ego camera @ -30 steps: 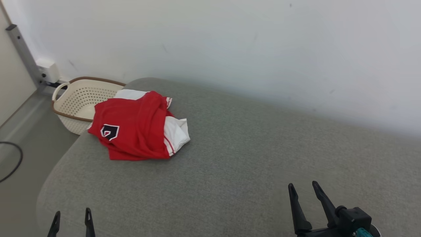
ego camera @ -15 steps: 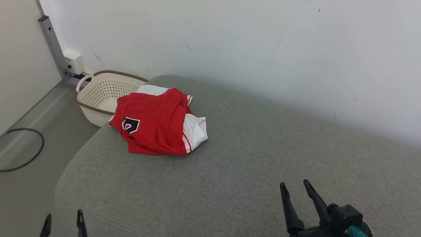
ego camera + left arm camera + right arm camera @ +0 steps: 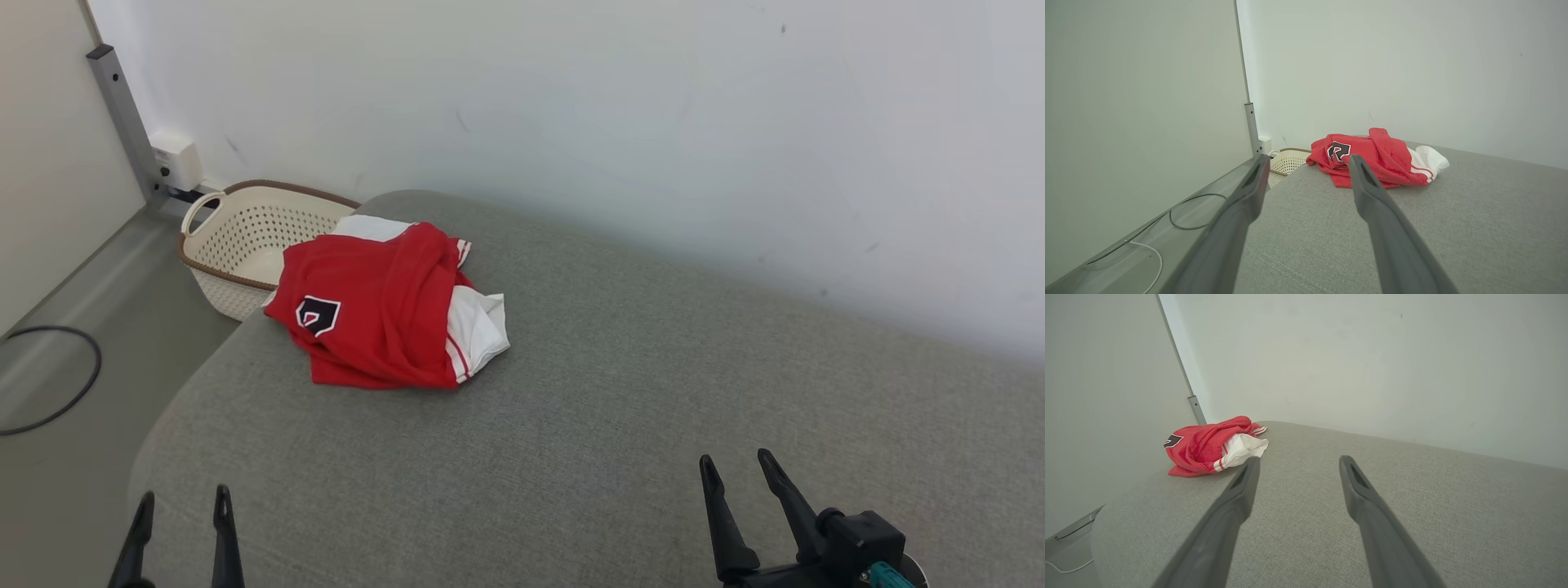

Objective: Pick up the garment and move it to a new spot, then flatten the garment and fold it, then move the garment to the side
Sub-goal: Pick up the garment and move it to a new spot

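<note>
At ten o'clock on grey surface (image 3: 571, 425): garment (image 3: 371, 314), red-white, bunched, beside basket (image 3: 237, 237). Left hand (image 3: 184, 492), right hand (image 3: 735, 456): both spread, empty, well apart from it. Step: first pickup, not begun. Next, likely: reach toward ten o'clock, pinch cloth.

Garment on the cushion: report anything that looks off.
The red and white garment lies bunched, not flat, on the cushion at its far left corner, edge at the rim beside the basket. Nothing looks torn or spilled.

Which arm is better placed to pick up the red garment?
Probably the left. The garment lies near the left end of the grey cushion, roughly ahead of the open left gripper. The open right gripper must reach across.
</note>
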Controlling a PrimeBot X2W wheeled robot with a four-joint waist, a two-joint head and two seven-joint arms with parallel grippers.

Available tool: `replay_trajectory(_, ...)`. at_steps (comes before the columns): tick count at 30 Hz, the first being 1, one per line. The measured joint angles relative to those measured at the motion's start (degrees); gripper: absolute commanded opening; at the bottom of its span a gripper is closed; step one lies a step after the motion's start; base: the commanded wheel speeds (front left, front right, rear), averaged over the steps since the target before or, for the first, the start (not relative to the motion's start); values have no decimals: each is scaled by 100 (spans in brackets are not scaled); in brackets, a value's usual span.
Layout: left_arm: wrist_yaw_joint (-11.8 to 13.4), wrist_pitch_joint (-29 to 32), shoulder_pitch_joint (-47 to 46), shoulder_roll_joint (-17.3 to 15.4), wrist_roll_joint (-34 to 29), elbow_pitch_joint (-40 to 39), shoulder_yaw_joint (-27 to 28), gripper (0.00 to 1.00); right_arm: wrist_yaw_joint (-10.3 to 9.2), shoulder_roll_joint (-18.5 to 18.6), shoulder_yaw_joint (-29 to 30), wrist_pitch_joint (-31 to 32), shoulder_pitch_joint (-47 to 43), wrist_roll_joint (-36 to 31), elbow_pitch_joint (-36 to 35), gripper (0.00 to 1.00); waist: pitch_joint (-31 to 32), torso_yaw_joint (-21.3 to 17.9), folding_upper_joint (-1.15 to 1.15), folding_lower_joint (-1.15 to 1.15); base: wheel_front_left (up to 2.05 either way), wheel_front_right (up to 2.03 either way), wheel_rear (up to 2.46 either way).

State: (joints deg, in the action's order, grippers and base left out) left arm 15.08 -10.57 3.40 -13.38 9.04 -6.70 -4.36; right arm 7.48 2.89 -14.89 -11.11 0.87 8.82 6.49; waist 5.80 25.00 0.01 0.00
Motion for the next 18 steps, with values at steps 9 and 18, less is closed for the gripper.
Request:
replay_trajectory(9, -444, -22, -1179, -144, 308, 277, -7, 100, 0, -1, 41, 71, 9, -41, -64, 100, -63, -306, 0, 0, 0, 0, 0)
replay_trajectory(18, -925, 129, -2957, -272, 736, 1017, 41, 100, 0, -4, 99, 152, 228, -248, -176, 100, -331, -792, 0, 0, 0, 0, 0)
